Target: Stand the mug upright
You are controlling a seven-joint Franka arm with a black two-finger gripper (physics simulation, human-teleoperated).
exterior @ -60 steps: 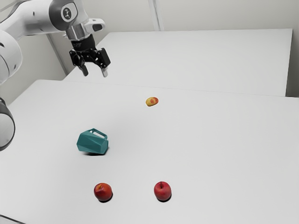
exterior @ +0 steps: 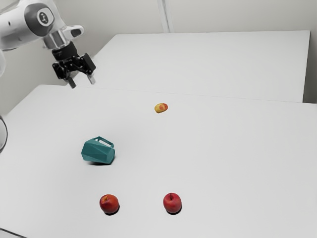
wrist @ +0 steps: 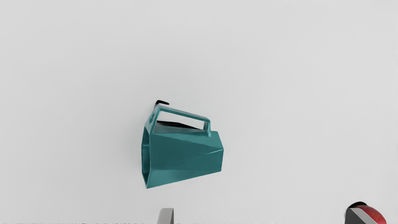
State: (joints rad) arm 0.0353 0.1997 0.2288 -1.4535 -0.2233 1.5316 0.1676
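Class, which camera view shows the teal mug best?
The wrist view: the teal mug appears larger there, with its open mouth and angular handle clear. The exterior view shows it smaller, lying on its side, handle included.

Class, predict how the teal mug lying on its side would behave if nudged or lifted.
The teal mug would probably rock or slide rather than roll, given its flat facets. Its crisp edges suggest stiffness, and its sheen hints it may slip.

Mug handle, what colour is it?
The handle is teal, the same as the mug's body; the wrist view shows it best.
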